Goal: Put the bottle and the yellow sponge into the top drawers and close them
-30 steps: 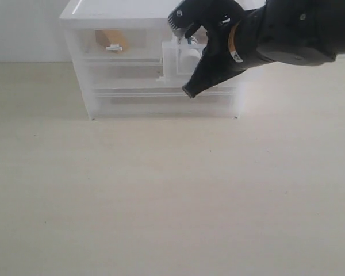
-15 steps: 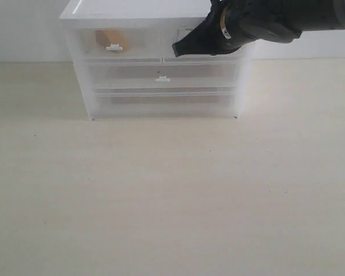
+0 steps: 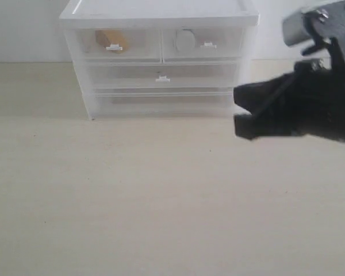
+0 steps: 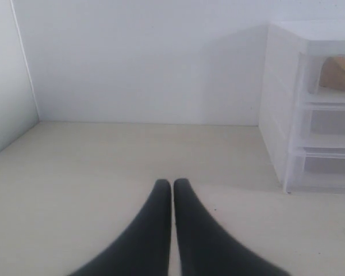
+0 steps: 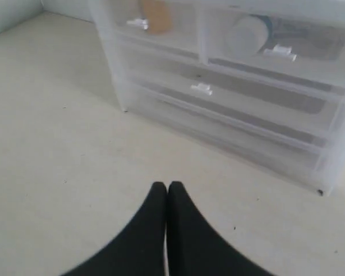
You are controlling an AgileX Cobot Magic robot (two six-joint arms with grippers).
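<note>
Inside the top drawers (image 3: 224, 41), both pushed in, sit the bottle (image 3: 186, 40) and the yellow sponge (image 3: 111, 39) — the right gripper (image 5: 165, 190), pinched closed and empty, hangs in front, off to their right.

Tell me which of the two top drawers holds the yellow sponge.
The left top drawer in the exterior view: the yellow sponge shows through its front, while the right top drawer shows the white bottle.

Table (image 3: 132, 201): left open across the left and middle, in front of the cabinet (image 3: 161, 106). Cabinet: set against the back wall (image 3: 23, 29), top drawers (image 3: 135, 45) shut flush. Right side: taken up by the right arm (image 3: 299, 109), near the cabinet's corner.
</note>
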